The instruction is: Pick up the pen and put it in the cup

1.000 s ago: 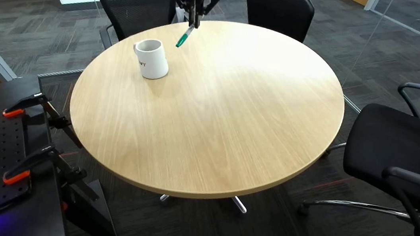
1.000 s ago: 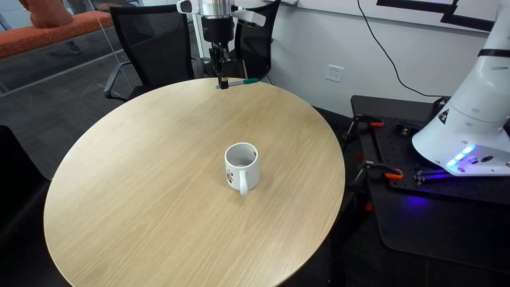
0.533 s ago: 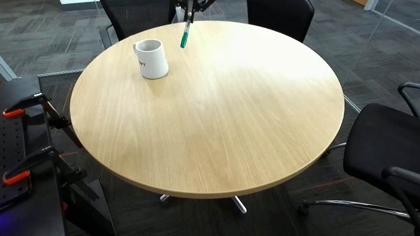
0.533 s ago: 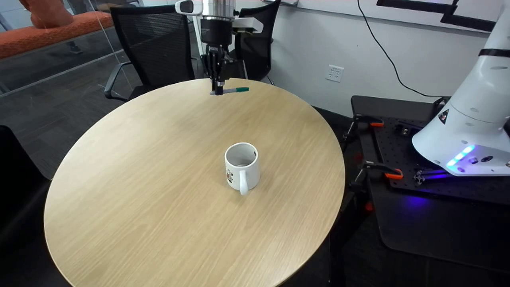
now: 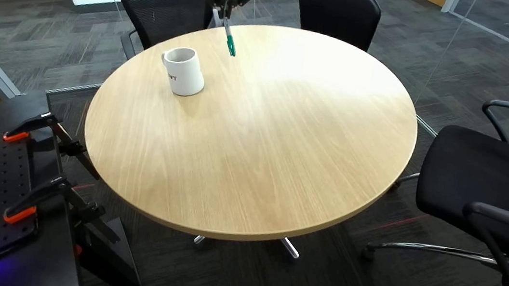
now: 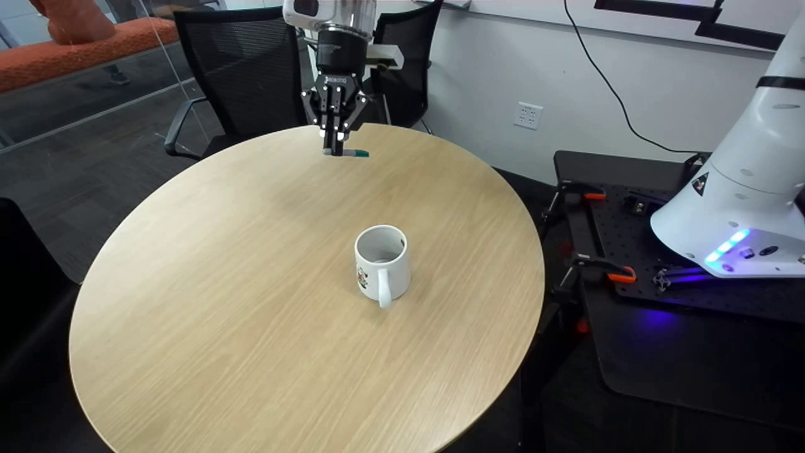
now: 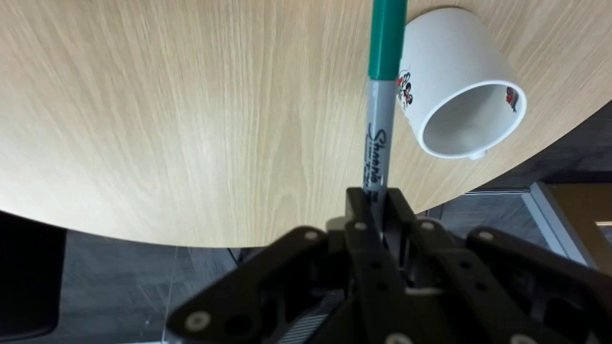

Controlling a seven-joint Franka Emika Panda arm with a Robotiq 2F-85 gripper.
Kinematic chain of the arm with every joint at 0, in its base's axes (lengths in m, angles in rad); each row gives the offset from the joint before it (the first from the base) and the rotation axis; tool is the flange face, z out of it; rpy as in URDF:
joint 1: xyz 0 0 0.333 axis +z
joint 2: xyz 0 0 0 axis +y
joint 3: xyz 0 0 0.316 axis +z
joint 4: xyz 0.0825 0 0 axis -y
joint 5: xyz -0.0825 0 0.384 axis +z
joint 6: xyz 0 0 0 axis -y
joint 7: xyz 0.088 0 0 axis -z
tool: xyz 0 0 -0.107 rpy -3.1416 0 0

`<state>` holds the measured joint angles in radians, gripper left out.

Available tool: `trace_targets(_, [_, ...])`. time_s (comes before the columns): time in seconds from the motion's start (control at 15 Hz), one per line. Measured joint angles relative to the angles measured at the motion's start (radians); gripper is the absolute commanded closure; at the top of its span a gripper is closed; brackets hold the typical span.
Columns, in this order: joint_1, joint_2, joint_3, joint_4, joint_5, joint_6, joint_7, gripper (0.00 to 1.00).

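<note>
The pen has a grey barrel and a green cap. My gripper (image 7: 375,196) is shut on the grey barrel, and the pen (image 7: 381,110) sticks out with its cap end away from the fingers. Both exterior views show the gripper (image 5: 224,16) (image 6: 336,151) holding the pen (image 5: 230,38) (image 6: 360,153) above the table's far side. The white mug (image 5: 187,76) stands upright, apart from gripper and pen. It also shows in an exterior view (image 6: 397,270), handle towards that camera. In the wrist view the mug (image 7: 449,57) lies to the right of the pen, its opening visible.
The round wooden table (image 5: 252,162) carries the mug. Black chairs (image 5: 338,15) (image 6: 242,69) stand around it. A dark bench (image 6: 692,346) with clamps and the white robot base (image 6: 742,207) stands beside the table.
The gripper has turned about its axis with the pen. In the exterior views the pen's cap has swung round and the gripper has shifted slightly. The mug has not moved.
</note>
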<state>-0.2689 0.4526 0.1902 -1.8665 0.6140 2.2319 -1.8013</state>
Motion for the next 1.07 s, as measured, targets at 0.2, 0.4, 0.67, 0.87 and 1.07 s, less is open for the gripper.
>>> trace_targets(0.2, [-0.004,0.008,0.000,0.006,0.098,-0.046,-0.196,0.97])
trace_targets(0.4, [-0.010,0.016,-0.006,0.016,0.184,-0.134,-0.375,0.97])
trace_targets(0.67, [-0.014,0.022,-0.036,0.023,0.287,-0.300,-0.581,0.97])
trace_targets(0.87, [-0.015,0.025,-0.072,0.023,0.345,-0.460,-0.680,0.97])
trace_targets(1.07, [-0.013,0.029,-0.108,0.023,0.376,-0.587,-0.712,0.97])
